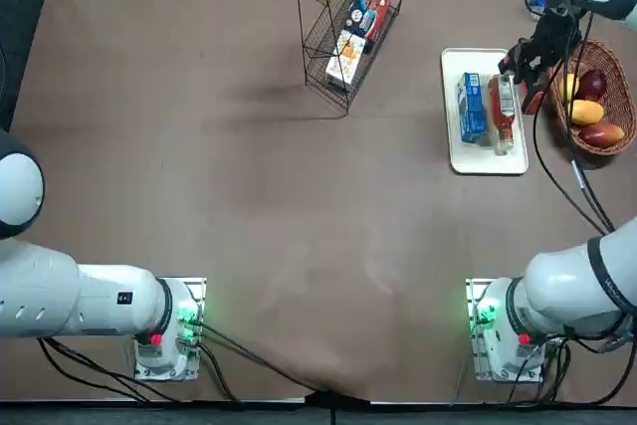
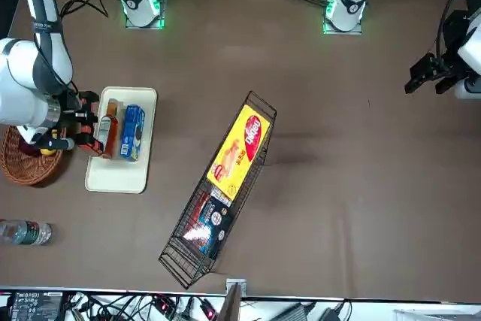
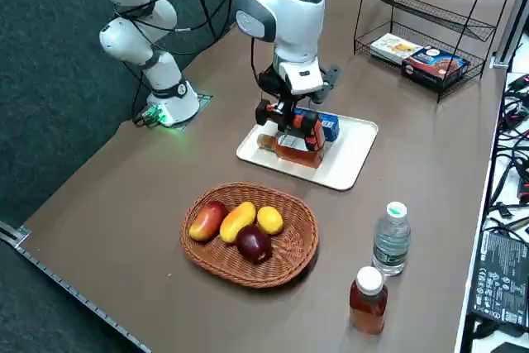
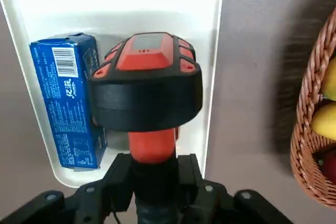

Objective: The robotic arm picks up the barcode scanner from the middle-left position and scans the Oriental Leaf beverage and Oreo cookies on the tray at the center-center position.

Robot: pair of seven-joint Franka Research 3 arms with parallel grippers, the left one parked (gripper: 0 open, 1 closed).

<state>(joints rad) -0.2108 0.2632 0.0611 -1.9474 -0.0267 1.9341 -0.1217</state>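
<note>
My right gripper (image 3: 283,110) hangs over the white tray (image 1: 485,158) and is shut on the barcode scanner (image 4: 147,87), a black device with red-orange parts. The scanner's head sits directly above the Oriental Leaf beverage (image 1: 501,114), which lies on the tray's basket side. The blue Oreo cookies pack (image 1: 471,106) lies beside the bottle, barcode end showing next to the scanner (image 4: 65,108). In the wrist view the scanner hides the bottle. From the side, the scanner (image 3: 299,127) hovers just above the bottle (image 3: 289,153) and the Oreo pack (image 3: 329,125).
A wicker basket (image 1: 617,97) with fruit stands right beside the tray. A wire rack (image 1: 343,42) holding snack boxes stands upright at the table's far middle. A clear water bottle (image 3: 392,237) and a small amber bottle (image 3: 368,299) stand beyond the basket.
</note>
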